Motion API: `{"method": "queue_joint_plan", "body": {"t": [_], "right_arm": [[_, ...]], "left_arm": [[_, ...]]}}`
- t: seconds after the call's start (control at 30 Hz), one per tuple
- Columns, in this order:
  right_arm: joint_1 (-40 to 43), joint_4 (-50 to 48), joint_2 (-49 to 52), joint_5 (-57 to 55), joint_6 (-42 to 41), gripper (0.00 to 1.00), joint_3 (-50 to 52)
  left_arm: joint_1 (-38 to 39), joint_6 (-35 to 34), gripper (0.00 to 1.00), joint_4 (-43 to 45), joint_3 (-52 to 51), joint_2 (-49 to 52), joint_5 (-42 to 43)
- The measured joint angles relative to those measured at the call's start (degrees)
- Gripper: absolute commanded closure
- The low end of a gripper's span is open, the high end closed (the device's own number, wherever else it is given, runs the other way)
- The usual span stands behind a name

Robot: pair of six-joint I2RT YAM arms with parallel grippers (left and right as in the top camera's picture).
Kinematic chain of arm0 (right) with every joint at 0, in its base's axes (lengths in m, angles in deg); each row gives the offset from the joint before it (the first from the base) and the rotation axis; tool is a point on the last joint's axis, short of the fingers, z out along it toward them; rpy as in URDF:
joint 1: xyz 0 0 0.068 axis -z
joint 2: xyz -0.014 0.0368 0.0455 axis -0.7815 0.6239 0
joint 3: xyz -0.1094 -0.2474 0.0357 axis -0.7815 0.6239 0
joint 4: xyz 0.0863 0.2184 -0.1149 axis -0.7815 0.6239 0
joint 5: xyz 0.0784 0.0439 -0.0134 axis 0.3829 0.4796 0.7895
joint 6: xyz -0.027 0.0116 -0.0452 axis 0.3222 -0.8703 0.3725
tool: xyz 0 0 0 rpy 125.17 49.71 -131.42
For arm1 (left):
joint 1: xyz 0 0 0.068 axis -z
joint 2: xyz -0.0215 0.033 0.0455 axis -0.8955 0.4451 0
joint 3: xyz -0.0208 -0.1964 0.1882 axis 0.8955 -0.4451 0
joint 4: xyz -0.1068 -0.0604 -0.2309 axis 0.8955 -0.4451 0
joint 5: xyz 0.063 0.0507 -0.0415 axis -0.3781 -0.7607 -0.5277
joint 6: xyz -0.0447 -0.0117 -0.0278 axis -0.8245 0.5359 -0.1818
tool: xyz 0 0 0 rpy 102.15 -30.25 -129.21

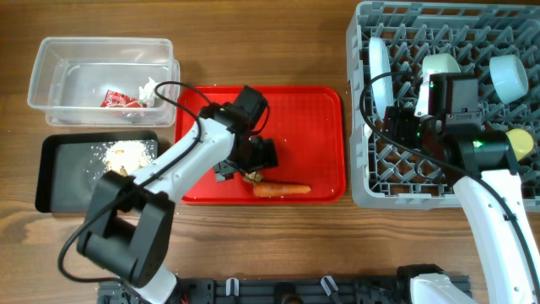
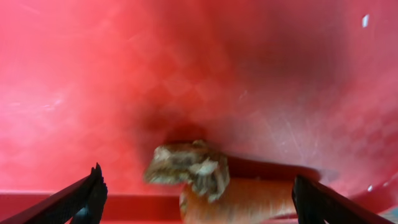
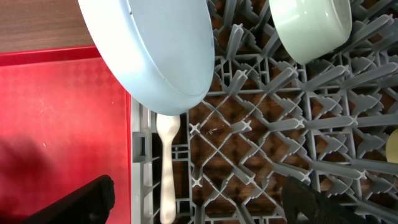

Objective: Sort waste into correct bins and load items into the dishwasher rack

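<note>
On the red tray (image 1: 312, 127) lies an orange carrot (image 1: 283, 190) with a brown food scrap (image 1: 251, 178) at its left end. My left gripper (image 1: 245, 171) hovers open just above them. In the left wrist view the scrap (image 2: 186, 167) and carrot (image 2: 249, 202) lie between its spread fingers (image 2: 87, 199), untouched. My right gripper (image 3: 199, 199) is open and empty over the grey dishwasher rack (image 3: 273, 124). The rack holds the light blue plate (image 3: 155, 50), pale green bowl (image 3: 308, 25), white spoon (image 3: 166, 168), a light blue bowl (image 1: 509, 76) and the yellow cup (image 1: 521, 142).
The clear tub (image 1: 101, 72) at the back left holds a red wrapper (image 1: 114, 100) and white tissue (image 1: 150, 91). Below it the black tray (image 1: 63, 173) carries pale rice crumbs (image 1: 126, 154). The red tray's raised rim runs close beside the rack's left wall.
</note>
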Motion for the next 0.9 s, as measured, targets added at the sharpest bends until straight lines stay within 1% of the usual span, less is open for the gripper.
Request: {"method": "queue_joint_plan", "body": {"t": [0.13, 0.2, 0.3, 0.37, 0.43, 0.53, 0.63, 0.8, 0.9], "right_arm": [[0.0, 0.0, 0.0, 0.0, 0.0, 0.12, 0.0], [0.0, 0.0, 0.0, 0.0, 0.0, 0.12, 0.0], [0.0, 0.0, 0.0, 0.0, 0.0, 0.12, 0.0], [0.0, 0.0, 0.0, 0.0, 0.0, 0.12, 0.0], [0.0, 0.0, 0.0, 0.0, 0.0, 0.12, 0.0], [0.0, 0.0, 0.0, 0.0, 0.0, 0.12, 0.0], [0.0, 0.0, 0.0, 0.0, 0.0, 0.12, 0.0], [0.0, 0.0, 0.0, 0.0, 0.0, 0.12, 0.0], [0.0, 0.0, 0.0, 0.0, 0.0, 0.12, 0.0]], "left_arm": [[0.7, -1.0, 0.06, 0.8, 0.0, 3.7, 0.7], [0.7, -1.2, 0.17, 0.8, 0.0, 5.3, 0.9], [0.7, -1.8, 0.38, 0.9, 0.0, 5.6, 1.1], [0.7, -2.0, 0.50, 1.0, 0.0, 5.6, 1.2], [0.7, -2.0, 0.57, 1.0, 0.0, 5.6, 1.2], [0.7, -2.0, 0.62, 1.0, 0.0, 5.6, 1.3], [0.7, -2.0, 0.64, 1.0, 0.0, 5.6, 1.5], [0.2, -2.0, 0.63, 1.2, 0.0, 5.6, 1.7], [-1.7, -2.0, 0.62, 1.2, 0.0, 5.5, 1.6]]}}
